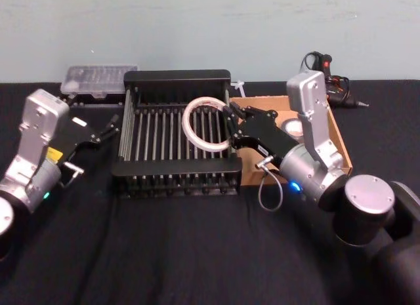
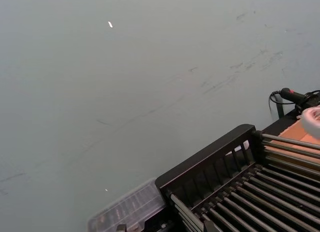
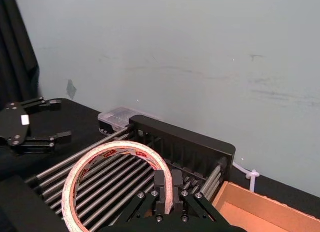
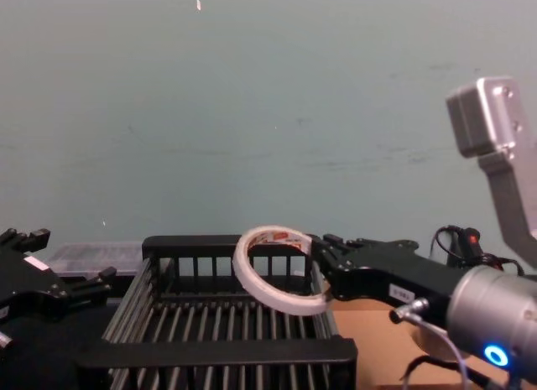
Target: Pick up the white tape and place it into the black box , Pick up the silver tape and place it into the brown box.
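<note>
The black table [image 1: 197, 252] carries everything. On it stands the black box [image 1: 177, 170], its barred bottom bare, and just beside it on the right lies the brown box [image 1: 338, 144]. The right gripper [image 1: 229, 126] reaches from the right over the black box and pinches the white tape [image 1: 205, 124] by one side of the ring, so the ring hangs tilted in the air above the bars, near the right wall. I think it is held so because this is the moment before letting go: the ring is already inside the rim line and only must drop. The silver tape [image 1: 292, 127] lies in the brown box, partly hidden behind the right arm, so that part looks already done. The left gripper [image 1: 102, 131] waits left of the black box, its fingers spread, holding nothing. By the back left corner of the black box lies a clear plastic case [image 1: 98, 80], and behind the brown box a black tool with a cable [image 1: 328, 79]. Nothing stands under the ring.
</note>
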{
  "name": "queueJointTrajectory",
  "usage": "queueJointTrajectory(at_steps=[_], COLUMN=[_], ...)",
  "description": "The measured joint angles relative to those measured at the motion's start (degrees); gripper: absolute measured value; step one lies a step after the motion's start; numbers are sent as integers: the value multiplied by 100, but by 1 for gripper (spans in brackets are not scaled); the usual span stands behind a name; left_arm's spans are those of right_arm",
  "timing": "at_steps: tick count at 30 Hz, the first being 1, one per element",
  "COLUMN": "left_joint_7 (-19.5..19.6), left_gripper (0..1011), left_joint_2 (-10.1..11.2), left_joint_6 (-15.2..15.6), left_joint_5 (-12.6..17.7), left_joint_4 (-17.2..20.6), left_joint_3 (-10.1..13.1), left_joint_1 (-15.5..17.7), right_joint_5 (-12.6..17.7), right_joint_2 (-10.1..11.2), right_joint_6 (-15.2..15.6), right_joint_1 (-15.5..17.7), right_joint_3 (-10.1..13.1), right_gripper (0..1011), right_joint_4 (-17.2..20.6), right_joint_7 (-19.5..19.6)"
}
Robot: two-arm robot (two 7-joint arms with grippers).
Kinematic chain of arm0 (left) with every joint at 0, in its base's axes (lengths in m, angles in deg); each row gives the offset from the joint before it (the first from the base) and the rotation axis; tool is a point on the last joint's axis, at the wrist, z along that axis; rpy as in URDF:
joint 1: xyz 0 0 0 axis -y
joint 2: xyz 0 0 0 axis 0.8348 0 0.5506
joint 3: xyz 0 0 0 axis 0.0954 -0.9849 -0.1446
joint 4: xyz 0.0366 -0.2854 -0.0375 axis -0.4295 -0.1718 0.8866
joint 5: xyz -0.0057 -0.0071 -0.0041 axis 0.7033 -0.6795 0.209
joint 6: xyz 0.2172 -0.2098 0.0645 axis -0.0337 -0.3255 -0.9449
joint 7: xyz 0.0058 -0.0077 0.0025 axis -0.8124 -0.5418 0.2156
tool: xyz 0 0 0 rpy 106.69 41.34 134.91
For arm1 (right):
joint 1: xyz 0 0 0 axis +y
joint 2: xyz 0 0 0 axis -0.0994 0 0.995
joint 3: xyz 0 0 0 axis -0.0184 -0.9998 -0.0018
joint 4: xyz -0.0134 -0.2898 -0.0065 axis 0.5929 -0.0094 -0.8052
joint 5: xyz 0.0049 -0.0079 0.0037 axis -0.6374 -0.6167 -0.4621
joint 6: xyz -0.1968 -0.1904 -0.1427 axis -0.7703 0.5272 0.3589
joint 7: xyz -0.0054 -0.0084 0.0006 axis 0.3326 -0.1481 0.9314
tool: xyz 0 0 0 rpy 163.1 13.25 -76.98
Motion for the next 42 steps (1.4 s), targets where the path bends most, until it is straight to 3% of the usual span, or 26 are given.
queueJointTrajectory(at_steps=[14,24,35,42], left_joint_7=[0,0,0,0], left_gripper=[1001,1001,1001,1001], left_joint_2=[0,0,0,0], left_joint_6=[0,0,0,0], left_joint_5=[0,0,0,0], left_joint_4=[0,0,0,0], left_joint_3=[0,0,0,0], left_joint_1=[0,0,0,0], right_joint_5=[-239,-329,-329,-328], right_joint_2=[-325,-456,-448,-442], right_joint_6=[-181,-240,-244,-242], right_joint_1=[-603,-842,-835,-826], right_joint_3=[-51,-46,-45,-46], right_gripper=[92,92,95,302], right_joint_4=[-872,-1253,-1240,-1222], right_joint_7=[-7,-43,-46,-43])
